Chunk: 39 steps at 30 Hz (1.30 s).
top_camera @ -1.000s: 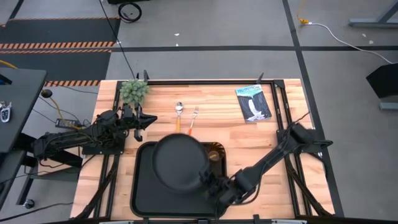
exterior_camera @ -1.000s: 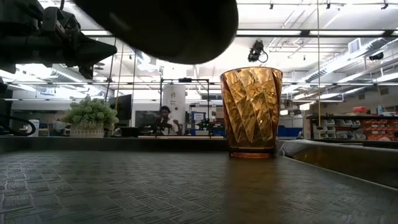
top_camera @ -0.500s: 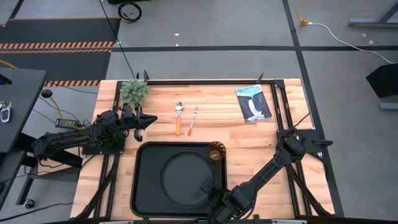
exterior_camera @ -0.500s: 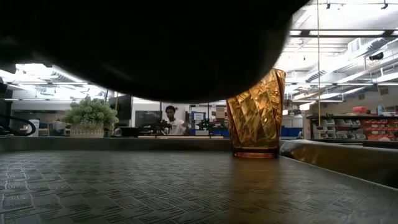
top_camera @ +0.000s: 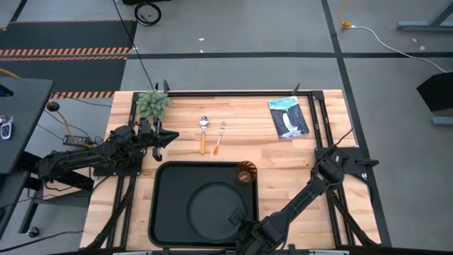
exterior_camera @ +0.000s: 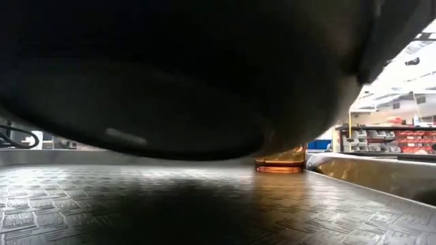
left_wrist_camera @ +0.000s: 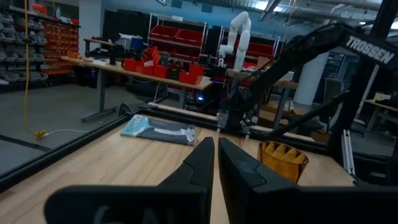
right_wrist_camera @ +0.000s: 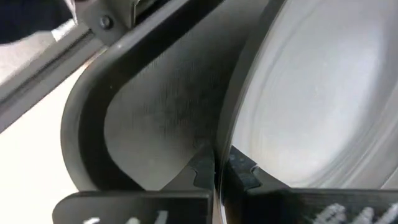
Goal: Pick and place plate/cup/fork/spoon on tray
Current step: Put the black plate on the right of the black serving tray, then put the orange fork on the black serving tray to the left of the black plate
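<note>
**Plate lowered almost onto the tray**

High view: the plate (top_camera: 216,205), seen a second earlier raised and tilted over the tray's far half, is now shown lying low and level inside the tray (top_camera: 164,177). It is held at its near rim by the right gripper (top_camera: 239,225). The cup (top_camera: 245,172) is standing in the tray's far right corner. The spoon (top_camera: 203,133) and the fork (top_camera: 219,137) are left on the table beyond the tray. The left gripper (top_camera: 157,138) is parked near the plant (top_camera: 152,103).

Low view: the frame is now nearly filled by the plate's dark underside (exterior_camera: 184,75), where half a second ago more room was visible. Only a thin gap above the tray floor (exterior_camera: 136,204) remains, and only the cup's base (exterior_camera: 279,165) is seen.

Left wrist view: the left fingers (left_wrist_camera: 199,163) are pressed together on nothing.

Right wrist view: the plate's rim (right_wrist_camera: 233,99) is pinched between the right fingers (right_wrist_camera: 239,168).

Release is judged to be the next step, with cutlery remaining.
</note>
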Available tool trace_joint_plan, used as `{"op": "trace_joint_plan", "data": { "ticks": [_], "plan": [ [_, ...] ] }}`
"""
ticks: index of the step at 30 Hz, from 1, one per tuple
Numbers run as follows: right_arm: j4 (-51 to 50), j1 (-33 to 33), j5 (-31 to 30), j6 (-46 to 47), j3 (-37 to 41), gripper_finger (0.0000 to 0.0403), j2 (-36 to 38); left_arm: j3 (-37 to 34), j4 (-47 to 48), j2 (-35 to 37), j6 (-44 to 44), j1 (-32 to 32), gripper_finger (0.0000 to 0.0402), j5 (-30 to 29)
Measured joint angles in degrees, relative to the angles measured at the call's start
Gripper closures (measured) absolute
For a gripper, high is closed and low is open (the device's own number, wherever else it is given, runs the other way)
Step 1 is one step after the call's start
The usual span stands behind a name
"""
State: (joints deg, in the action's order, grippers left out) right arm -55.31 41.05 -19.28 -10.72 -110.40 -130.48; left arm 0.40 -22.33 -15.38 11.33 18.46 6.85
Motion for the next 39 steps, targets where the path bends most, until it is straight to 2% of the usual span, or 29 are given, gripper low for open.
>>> {"op": "trace_joint_plan", "data": {
  "ticks": [6,16,22,27,34,39],
  "plan": [
    [-0.71,0.00,1.60,3.47,0.03,0.0382,-0.75,-0.01,-0.01,0.04,-0.02,0.01,0.0372,0.01],
    [-3.38,1.03,5.92,11.81,0.03,0.0300,-0.69,-0.02,-0.06,0.01,0.00,0.01,0.0372,0.01],
    [-7.37,2.50,5.12,19.10,0.03,0.0296,2.28,0.00,-0.06,0.02,-0.02,0.02,0.0372,0.02],
    [-3.80,2.92,-1.28,20.13,0.03,0.0298,6.37,-0.01,-0.06,0.02,-0.02,0.00,0.0372,0.02],
    [5.42,1.44,-15.67,20.02,0.01,0.0298,11.14,-0.02,-0.06,0.02,-0.02,0.01,0.0372,0.02],
    [3.98,-0.09,-26.42,28.96,0.01,0.0299,14.27,-0.01,-0.06,0.02,-0.02,0.00,0.0372,0.01]
  ]
}}
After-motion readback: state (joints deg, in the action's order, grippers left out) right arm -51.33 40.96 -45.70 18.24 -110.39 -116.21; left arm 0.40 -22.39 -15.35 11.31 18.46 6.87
